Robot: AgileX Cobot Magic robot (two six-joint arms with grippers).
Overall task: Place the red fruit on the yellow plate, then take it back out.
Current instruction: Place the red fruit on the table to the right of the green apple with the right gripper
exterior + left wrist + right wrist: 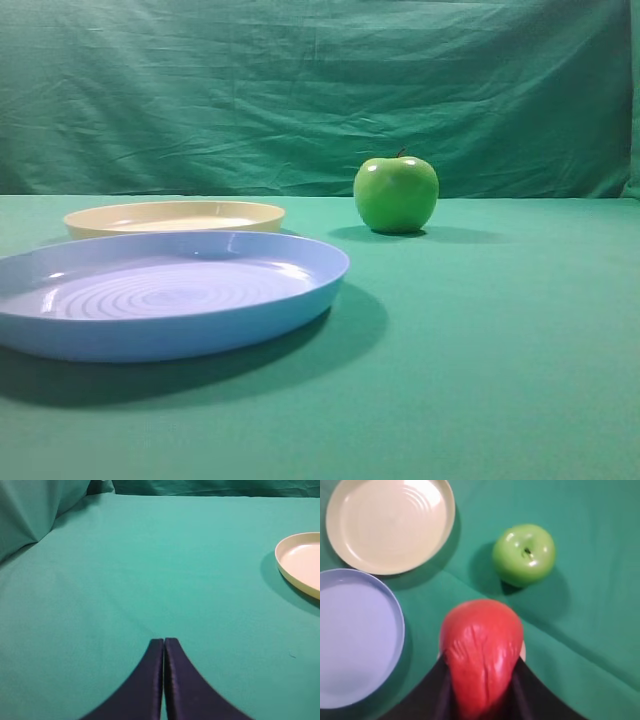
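Note:
In the right wrist view my right gripper (481,667) is shut on the red fruit (481,645), squeezing it so its skin wrinkles, held above the green cloth. The yellow plate (390,522) lies empty at the upper left of that view, beyond the fruit. The same yellow plate (175,215) shows at the left in the exterior high view, and its rim (300,562) shows at the right edge of the left wrist view. My left gripper (164,642) is shut on nothing, low over bare cloth. Neither gripper shows in the exterior high view.
A glossy green apple (524,554) stands right of the yellow plate, also seen as the green apple (396,193) in the exterior view. A larger light-blue plate (165,290) lies in front of the yellow one, at the left as the blue plate (355,635).

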